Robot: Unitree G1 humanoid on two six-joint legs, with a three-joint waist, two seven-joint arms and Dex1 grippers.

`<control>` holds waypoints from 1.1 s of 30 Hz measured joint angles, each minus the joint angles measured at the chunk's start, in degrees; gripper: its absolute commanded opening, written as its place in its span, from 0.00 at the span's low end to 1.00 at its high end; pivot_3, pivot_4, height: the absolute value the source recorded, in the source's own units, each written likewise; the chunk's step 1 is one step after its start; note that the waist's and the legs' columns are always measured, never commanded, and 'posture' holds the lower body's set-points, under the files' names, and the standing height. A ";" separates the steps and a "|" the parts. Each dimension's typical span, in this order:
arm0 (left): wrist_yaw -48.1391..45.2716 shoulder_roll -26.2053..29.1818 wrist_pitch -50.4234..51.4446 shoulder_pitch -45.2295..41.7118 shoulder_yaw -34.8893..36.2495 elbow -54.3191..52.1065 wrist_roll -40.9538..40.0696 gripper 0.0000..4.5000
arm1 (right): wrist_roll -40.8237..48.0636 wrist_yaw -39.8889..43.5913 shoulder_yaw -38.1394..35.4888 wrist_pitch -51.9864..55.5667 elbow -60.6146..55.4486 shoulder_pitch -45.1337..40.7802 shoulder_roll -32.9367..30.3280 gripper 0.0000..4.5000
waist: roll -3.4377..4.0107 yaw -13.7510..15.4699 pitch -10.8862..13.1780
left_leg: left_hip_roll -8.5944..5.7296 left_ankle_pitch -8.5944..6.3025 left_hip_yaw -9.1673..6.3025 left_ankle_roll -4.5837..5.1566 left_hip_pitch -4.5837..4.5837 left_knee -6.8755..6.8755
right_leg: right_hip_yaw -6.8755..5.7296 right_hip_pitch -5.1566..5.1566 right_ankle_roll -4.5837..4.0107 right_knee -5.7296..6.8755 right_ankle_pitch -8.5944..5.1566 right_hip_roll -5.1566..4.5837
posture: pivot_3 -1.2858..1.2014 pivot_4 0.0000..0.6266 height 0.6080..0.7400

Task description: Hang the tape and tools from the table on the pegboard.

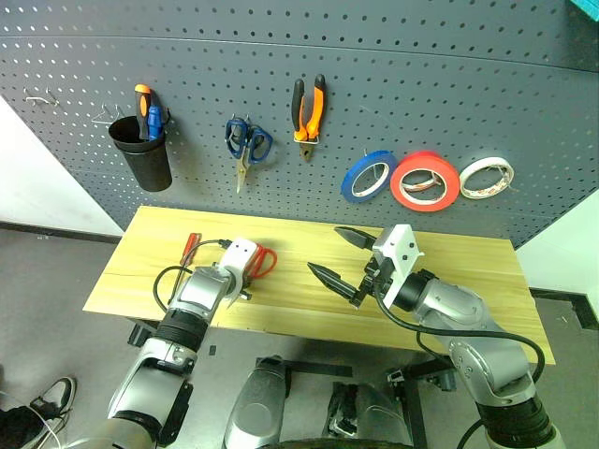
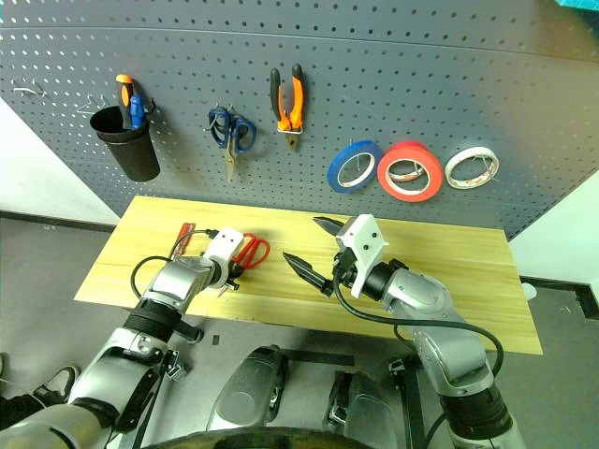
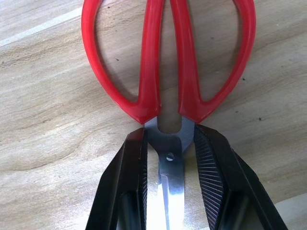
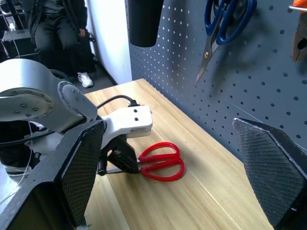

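The left hand (image 3: 165, 191) is clenched on the red-handled scissors (image 3: 168, 62): its two black, ribbed fingers (image 3: 211, 182) press against the bare steel shank on either side of the pivot screw. The scissors lie flat on the desk (image 1: 449, 281), a top of light yellowish wood planks with visible grain; their two smooth, glossy plastic loops point away from the hand. A slim red-handled screwdriver (image 1: 190, 246) rests on the desk just beside the left hand.

The right hand (image 1: 343, 259) hovers above the desk middle, released, its pointed black fingers spread wide and holding nothing.

On the dark grey perforated pegboard (image 1: 421, 84) hang the pliers (image 1: 309, 108) with orange-and-black handles and the thin blue ring of tape (image 1: 368, 176), next to a wider red-orange roll (image 1: 425, 181) and a white roll (image 1: 487, 177).
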 measured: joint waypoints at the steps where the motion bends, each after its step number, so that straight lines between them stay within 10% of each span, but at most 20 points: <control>1: 0.29 0.11 0.04 0.58 0.51 -1.13 -0.04 0.23 | -0.03 0.00 0.01 0.00 0.00 0.00 0.00 1.00 | 0.00 0.00 0.00 | 0.00 0.00 0.00 0.00 0.00 0.00 | 0.00 0.00 0.00 0.00 0.00 0.00 | 0.65 0.19 0.51; 16: -0.39 5.24 3.23 8.07 1.23 -21.03 -0.37 0.23 | -0.55 0.17 0.05 -0.04 0.01 0.09 0.03 1.00 | 0.00 -0.02 0.00 | 0.02 0.00 0.00 0.00 0.01 0.00 | 0.01 0.00 0.01 0.00 -0.01 -0.01 | 0.65 0.17 0.51; 33: 4.99 1.21 -39.57 23.90 7.65 -36.14 -1.76 0.23 | -0.27 0.90 -0.23 -0.62 0.05 -0.05 0.24 1.00 | 0.03 0.32 -0.02 | 0.03 0.00 0.04 0.00 0.02 0.00 | 0.01 -0.01 0.02 0.00 -0.01 -0.03 | 0.65 0.17 0.51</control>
